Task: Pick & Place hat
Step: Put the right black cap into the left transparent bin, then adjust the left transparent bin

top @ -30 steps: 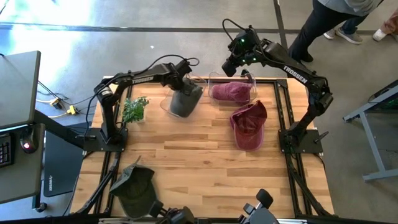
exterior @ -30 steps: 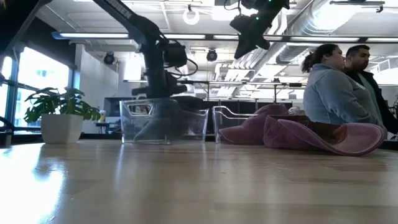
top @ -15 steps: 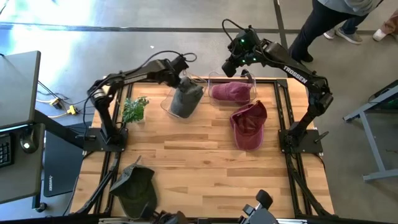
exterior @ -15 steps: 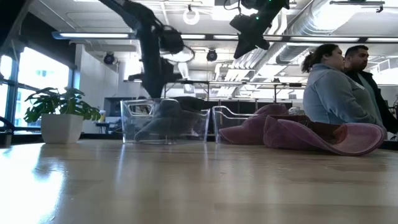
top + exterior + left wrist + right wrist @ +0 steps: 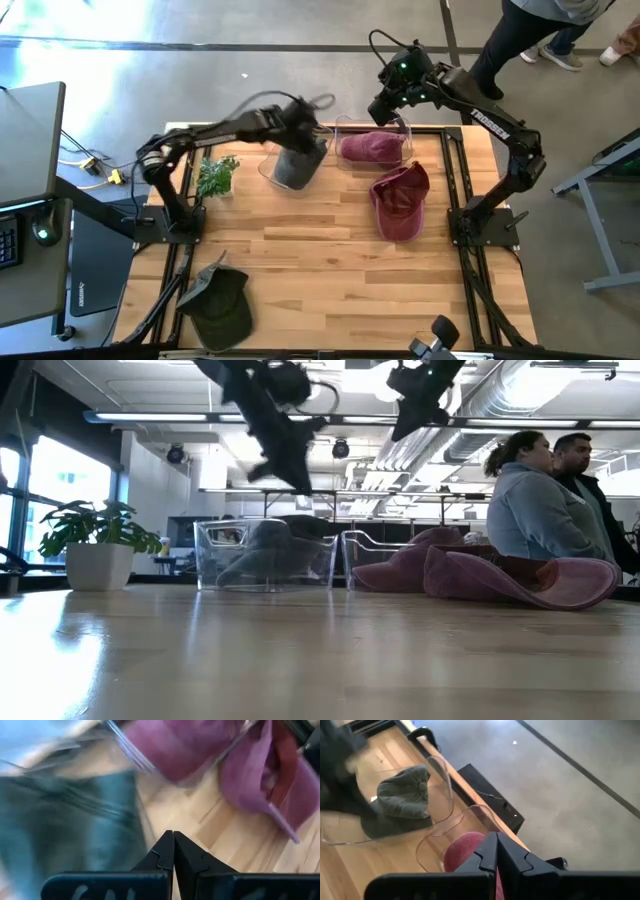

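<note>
Grey hat [image 5: 296,165] slumped in clear bin [image 5: 268,170] upper centre, left pincer [image 5: 312,128] pressed together above, low view shows two people [image 5: 545,500].

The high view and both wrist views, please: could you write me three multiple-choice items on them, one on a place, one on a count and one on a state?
1. Where does the grey hat lie?
A. In the left clear bin
B. On the floor
C. On the potted plant

2. How many maroon hats show on the table?
A. None
B. Two
C. Four

3. How do the fingers of the left gripper stand?
A. Wide apart
B. Closed on a hat
C. Shut together, holding nothing

Answers:
1. A, as the high view shows the grey hat inside the clear bin's wall.
2. B, as one maroon hat sits in the right bin and the other maroon hat lies on the bare wood.
3. C, as the left wrist view shows the fingers meeting with nothing between.
</note>
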You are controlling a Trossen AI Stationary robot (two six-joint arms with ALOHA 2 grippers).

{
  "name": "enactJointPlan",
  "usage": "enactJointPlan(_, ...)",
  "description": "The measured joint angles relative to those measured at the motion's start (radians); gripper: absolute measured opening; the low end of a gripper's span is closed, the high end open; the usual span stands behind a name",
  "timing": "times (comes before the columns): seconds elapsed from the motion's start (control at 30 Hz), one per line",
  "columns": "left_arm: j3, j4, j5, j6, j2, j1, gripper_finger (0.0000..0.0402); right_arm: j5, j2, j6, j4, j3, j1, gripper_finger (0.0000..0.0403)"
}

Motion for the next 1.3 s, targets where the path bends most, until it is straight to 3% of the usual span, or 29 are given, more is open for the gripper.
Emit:
enactJointPlan(0.1,-0.006,0.052,-0.005,-0.044,0.052,-0.02,0.0,0.013,-0.025,0.01,-0.01,0.0,0.0,0.0)
enactJointPlan(0.53,-0.004,0.05,-0.27,-0.036,0.183,-0.022,0.0,0.08,-0.111,0.036,-0.016,0.0,0.001,0.0)
enactJointPlan(0.77,-0.004,0.088,-0.317,-0.028,0.24,-0.006,0.0,0.087,-0.111,0.037,-0.022,0.0,0.001,0.0)
enactJointPlan(0.9,-0.004,0.066,-0.268,-0.027,0.218,0.01,0.0,0.087,-0.11,0.037,-0.023,0.0,0.001,0.0)
enactJointPlan(1.03,0.01,-0.053,-0.187,0.053,0.107,0.01,0.0,0.087,-0.11,0.036,-0.023,0.0,0.001,0.0)
enactJointPlan(1.17,0.011,-0.266,-0.059,0.21,0.013,-0.006,0.0,0.074,-0.11,0.032,-0.023,0.0,0.001,0.0)
enactJointPlan(1.3,0.01,-0.466,0.089,0.491,-0.069,-0.034,0.0001,0.056,-0.11,0.031,-0.022,0.0,0.001,0.0)
